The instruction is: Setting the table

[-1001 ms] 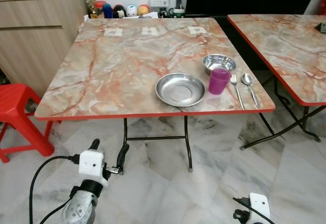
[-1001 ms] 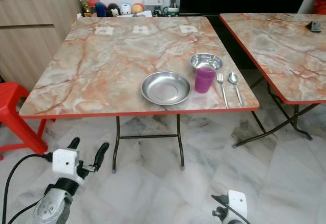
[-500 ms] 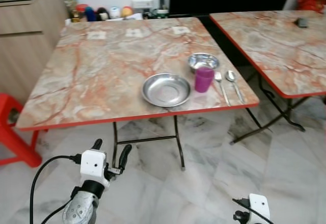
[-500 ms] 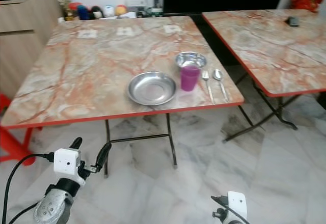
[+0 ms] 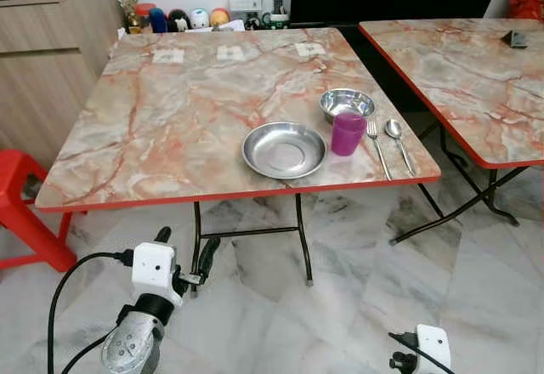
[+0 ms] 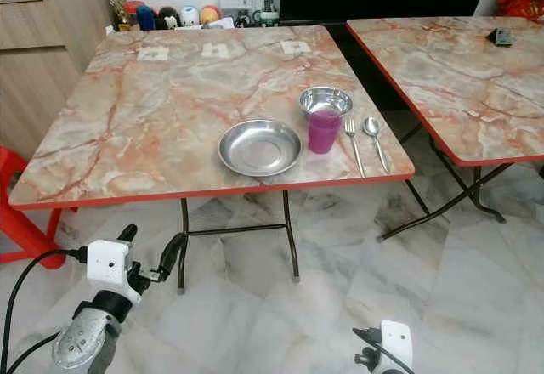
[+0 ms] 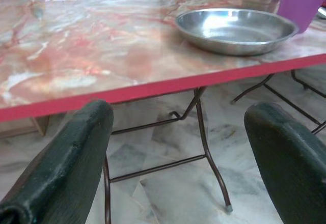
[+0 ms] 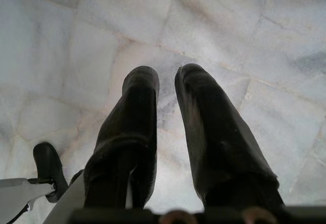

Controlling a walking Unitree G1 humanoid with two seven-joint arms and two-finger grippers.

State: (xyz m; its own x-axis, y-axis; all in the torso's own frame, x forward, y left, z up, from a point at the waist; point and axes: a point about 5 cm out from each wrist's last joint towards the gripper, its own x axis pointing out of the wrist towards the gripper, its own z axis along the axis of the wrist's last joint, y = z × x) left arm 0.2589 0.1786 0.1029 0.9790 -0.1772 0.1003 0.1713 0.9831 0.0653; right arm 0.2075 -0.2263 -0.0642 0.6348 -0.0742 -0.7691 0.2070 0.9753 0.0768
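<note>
- My left gripper (image 5: 183,249) is held in front of the table (image 5: 170,127), slightly above the height of its top, with the two black fingers spread wide and nothing between them.
- My right gripper (image 8: 165,79) points down at the pale marble floor (image 8: 229,25); its fingers sit close with a narrow gap, holding nothing.
- The tabletop is glossy, marbled in pink and grey, on thin black folding legs.
- Near its front right corner lies a shallow round steel plate (image 5: 284,149), empty.
- Just behind it to the right is a small steel bowl (image 5: 347,103), empty.
- A purple plastic cup (image 5: 348,133) stands upright in front of the bowl; I cannot tell its contents.
- A fork (image 5: 376,145) and spoon (image 5: 398,140) lie side by side right of the cup.
</note>
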